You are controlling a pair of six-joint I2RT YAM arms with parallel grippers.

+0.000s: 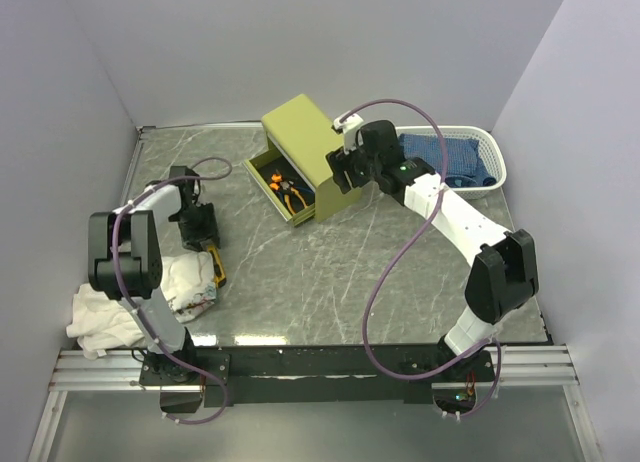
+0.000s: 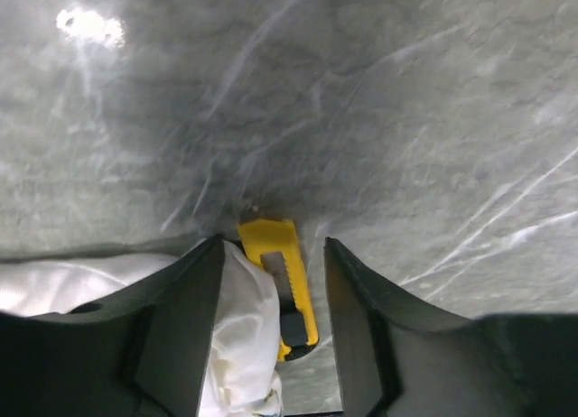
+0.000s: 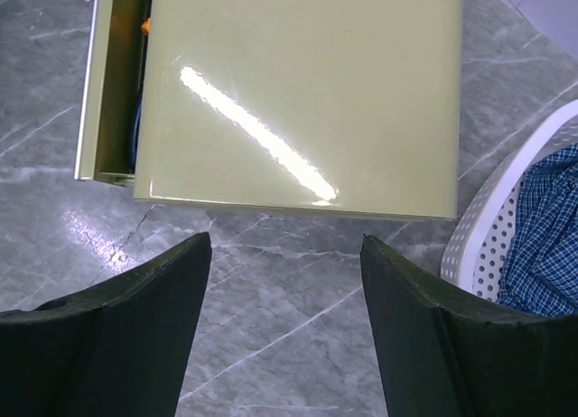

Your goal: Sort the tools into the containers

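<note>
A yellow utility knife (image 2: 282,282) lies on the table against a white cloth (image 2: 237,340). My left gripper (image 2: 274,243) is open, one finger on each side of the knife, the left finger pressing on the cloth. From above, the left gripper (image 1: 207,244) sits just behind the knife (image 1: 217,268). The olive cabinet (image 1: 300,137) has one drawer (image 1: 262,178) pulled out, holding orange-handled pliers (image 1: 291,193). My right gripper (image 1: 343,172) is open and empty just to the right of the cabinet (image 3: 298,92); the drawer (image 3: 113,83) shows at its left.
A crumpled white cloth (image 1: 140,307) lies at the table's front left. A white perforated basket (image 1: 497,160) with blue checked cloth stands at the back right, and shows in the right wrist view (image 3: 492,223). Grey walls close in on three sides.
</note>
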